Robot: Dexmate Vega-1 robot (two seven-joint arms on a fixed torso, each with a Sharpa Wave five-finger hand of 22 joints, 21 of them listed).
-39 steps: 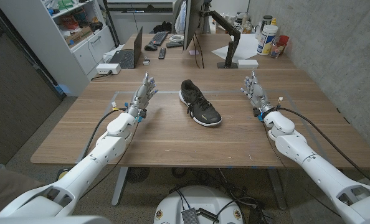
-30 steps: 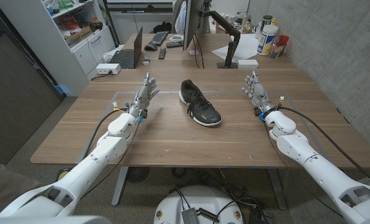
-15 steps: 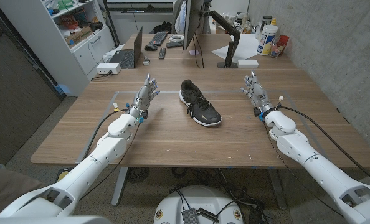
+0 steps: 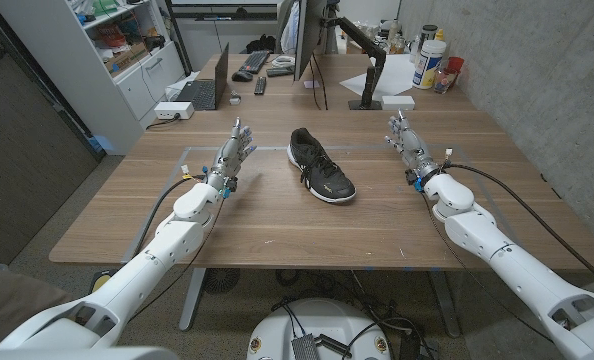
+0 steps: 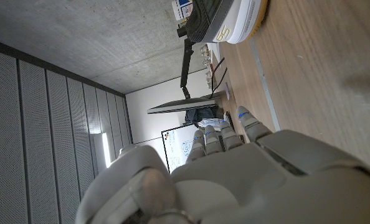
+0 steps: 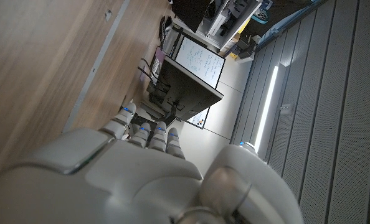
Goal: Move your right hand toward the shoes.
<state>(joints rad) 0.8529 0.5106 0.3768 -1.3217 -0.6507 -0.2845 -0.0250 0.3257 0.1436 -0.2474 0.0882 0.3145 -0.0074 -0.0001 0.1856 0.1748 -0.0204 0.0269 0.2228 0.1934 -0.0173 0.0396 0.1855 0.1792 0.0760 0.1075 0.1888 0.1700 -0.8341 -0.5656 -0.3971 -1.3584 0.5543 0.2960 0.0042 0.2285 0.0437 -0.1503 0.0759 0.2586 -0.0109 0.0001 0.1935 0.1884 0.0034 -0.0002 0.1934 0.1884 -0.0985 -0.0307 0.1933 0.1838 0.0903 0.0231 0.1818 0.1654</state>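
Observation:
A single black shoe with a white sole and black laces lies on the wooden table near its middle, toe pointing toward me and to the right. Its sole edge is visible in the left wrist view. My right hand stands open to the right of the shoe, fingers extended away from me, holding nothing, a clear gap of table between them. My left hand stands open to the left of the shoe, also holding nothing. The palms of both hands show in the wrist views.
Behind the shoe stand a monitor on an arm, a laptop, a keyboard and containers at the back right. A shelf unit stands at the left. A concrete wall bounds the right side.
My right hand has shifted slightly away from me and a little toward the shoe. The left hand and the shoe have stayed in place.

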